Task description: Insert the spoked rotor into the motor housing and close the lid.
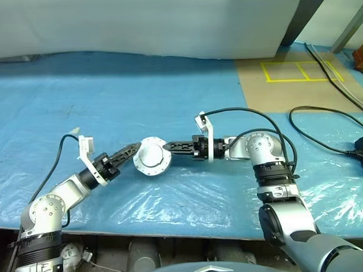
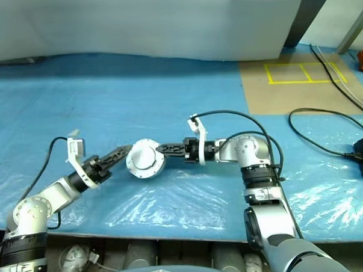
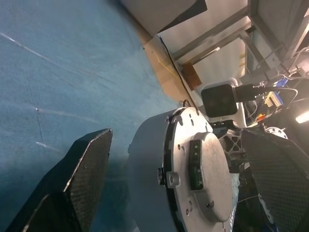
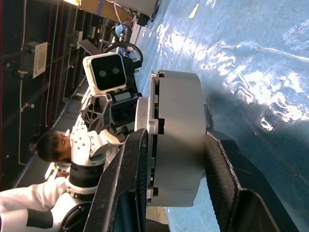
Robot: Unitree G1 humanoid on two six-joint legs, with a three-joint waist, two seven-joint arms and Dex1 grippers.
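The left claw (image 1: 133, 151) stands with its fingers apart beside the motor housing (image 1: 152, 156), gripping nothing. In the left wrist view the fingers (image 3: 72, 183) flank the housing with clear gaps on both sides. The housing, with the lid (image 3: 212, 181) already seated on its face, is held above the blue-covered desk (image 1: 167, 94), toward the near edge. The right claw (image 1: 170, 147) is clamped across the housing's thickness, carrying it alone. The spoked rotor is judged to be enclosed, since the lid is on. The step in hand is the final one: lid closed, assembly supported. The next move calls for closing the left claw on the housing while it stays raised above the desk.
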